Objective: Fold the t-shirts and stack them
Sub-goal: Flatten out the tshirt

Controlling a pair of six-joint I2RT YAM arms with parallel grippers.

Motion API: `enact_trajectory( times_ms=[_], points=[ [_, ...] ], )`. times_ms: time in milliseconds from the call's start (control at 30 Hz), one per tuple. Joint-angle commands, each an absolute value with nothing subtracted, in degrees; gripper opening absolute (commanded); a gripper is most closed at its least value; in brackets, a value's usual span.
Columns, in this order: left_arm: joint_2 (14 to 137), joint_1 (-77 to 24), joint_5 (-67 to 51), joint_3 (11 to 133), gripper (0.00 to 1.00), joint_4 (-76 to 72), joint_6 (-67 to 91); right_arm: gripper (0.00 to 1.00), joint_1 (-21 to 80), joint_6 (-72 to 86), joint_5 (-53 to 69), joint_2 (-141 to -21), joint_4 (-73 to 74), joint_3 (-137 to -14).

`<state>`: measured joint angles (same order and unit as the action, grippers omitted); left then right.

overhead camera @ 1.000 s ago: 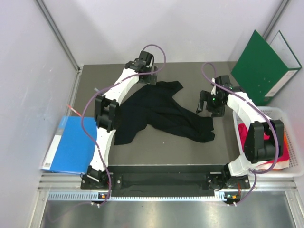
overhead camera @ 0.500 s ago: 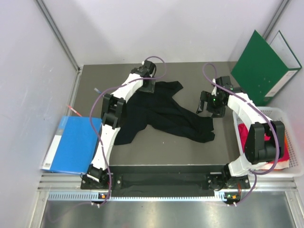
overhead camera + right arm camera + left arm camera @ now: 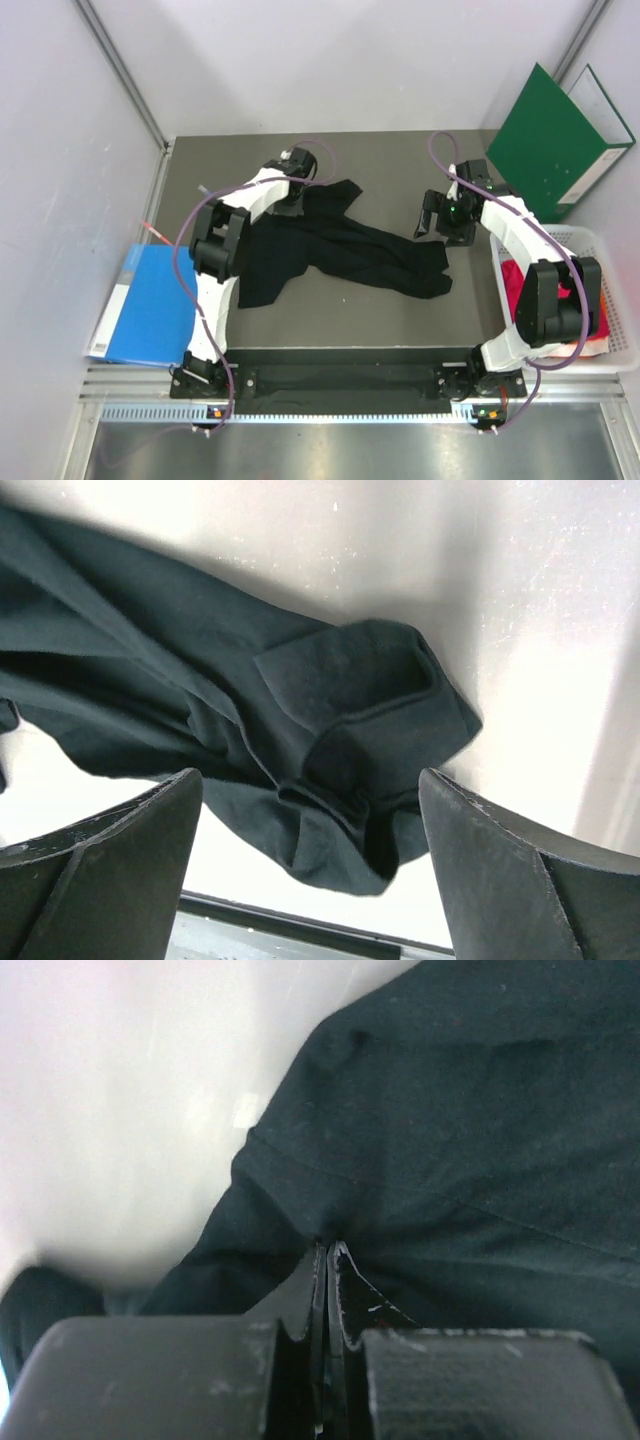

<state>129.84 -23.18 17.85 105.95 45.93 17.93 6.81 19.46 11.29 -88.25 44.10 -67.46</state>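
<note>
The black t-shirt (image 3: pixel 345 248) lies crumpled across the middle of the table. My left gripper (image 3: pixel 293 193) is at its far left edge, and in the left wrist view the jaws (image 3: pixel 326 1250) are pressed together with a fold of the black cloth (image 3: pixel 470 1130) pinched at their tips. My right gripper (image 3: pixel 440 214) hovers open above the shirt's right end; between its wide-apart fingers (image 3: pixel 110 860) a bunched sleeve (image 3: pixel 350 730) lies on the table, untouched. A magenta-red t-shirt (image 3: pixel 513 280) lies in the basket, partly hidden by the right arm.
The white basket (image 3: pixel 575 233) stands at the right edge. A green folder (image 3: pixel 555 140) leans in the back right corner. A blue folder (image 3: pixel 150 305) lies at the near left. Walls close off the back and both sides.
The left gripper came down and toward me, then shut on the black shirt's far edge, and that far corner shifted left. The right arm stayed still.
</note>
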Motion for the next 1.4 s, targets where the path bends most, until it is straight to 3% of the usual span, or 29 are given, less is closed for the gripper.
enact_trajectory(
  times_ms=[0,167,200,233,333,400,867,1367],
  points=[
    [121.7,-22.1,17.8,91.7,0.00,51.8,22.5,0.88,5.9,18.5,12.2,-87.1,42.0,-67.1],
    [113.4,-22.2,15.1,85.0,0.03,52.1,25.0,0.89,5.9,18.5,12.8,-87.9,41.2,-66.9],
    [112.3,-22.1,15.1,84.9,0.14,51.9,25.0,0.89,5.9,18.5,12.8,-88.2,41.1,-66.9],
    [111.4,-22.2,15.1,85.2,0.38,51.5,25.1,0.89,5.9,18.6,13.4,-88.4,41.0,-66.9],
    [108.9,-22.2,15.5,87.3,0.69,49.4,24.5,0.89,5.9,18.8,13.9,-88.9,40.8,-67.1],
    [109.2,-22.3,16.6,90.1,0.75,48.2,22.8,0.89,5.9,18.7,14.0,-89.1,40.8,-67.4],
    [127.6,-28.8,20.5,114.8,0.79,48.2,7.4,0.89,5.8,19.0,14.2,-89.3,40.0,-66.0],
    [136.2,-33.1,23.7,124.7,0.82,44.1,1.1,0.89,5.9,18.8,14.2,-89.4,40.2,-65.2]
  ],
)
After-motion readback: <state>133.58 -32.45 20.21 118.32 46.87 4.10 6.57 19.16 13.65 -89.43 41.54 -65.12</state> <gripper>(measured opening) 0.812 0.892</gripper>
